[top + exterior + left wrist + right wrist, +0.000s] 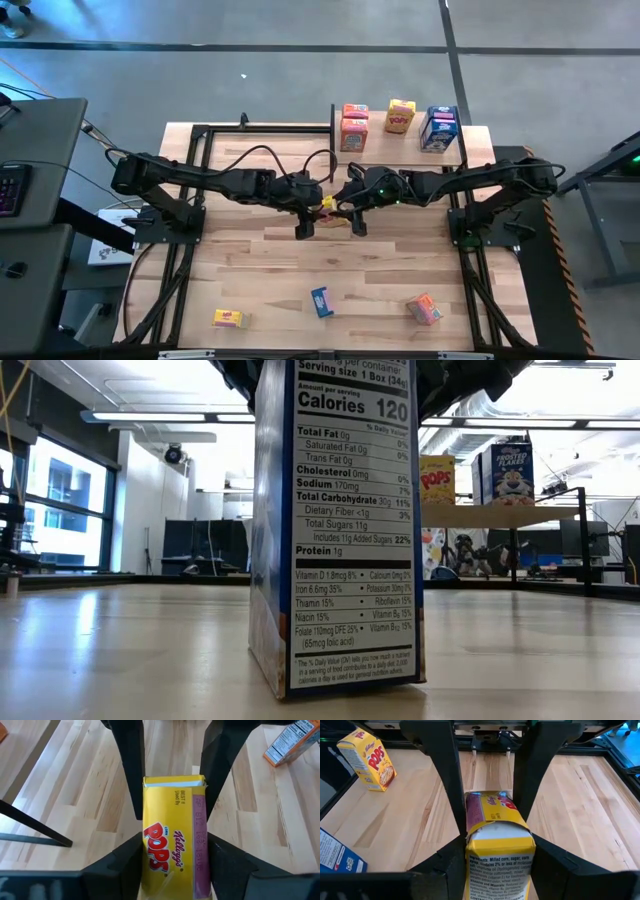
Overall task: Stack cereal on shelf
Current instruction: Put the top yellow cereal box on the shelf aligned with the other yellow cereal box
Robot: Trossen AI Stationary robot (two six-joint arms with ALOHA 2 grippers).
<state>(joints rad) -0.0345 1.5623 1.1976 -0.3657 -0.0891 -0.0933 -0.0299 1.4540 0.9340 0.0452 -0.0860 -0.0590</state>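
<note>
A yellow Corn Pops cereal box hangs above the middle of the table, between my two grippers. My left gripper reaches it from the table's left and my right gripper from the right, both shut on it. The shelf stands at the far right and carries two orange boxes, a yellow one and two blue ones. Near the front edge a yellow box, a blue box and an orange box rest on the tabletop. My left gripper pinches the box's two narrow long sides between its fingers, at the end away from the flap. The fingers slant down from the table's left and lie along the box, which is clear of the table, printed front up. My right gripper pinches the same two narrow sides at the box's flap end. Its fingers slant down from the table's right, along the box, and their tips nearly meet the left gripper's. The box hangs between both holds above the tabletop.
In the low view the blue box stands upright close to the camera, its nutrition panel facing it. Black frame rails run along the table's left and right sides. Bare wood lies between the grippers and the front boxes.
</note>
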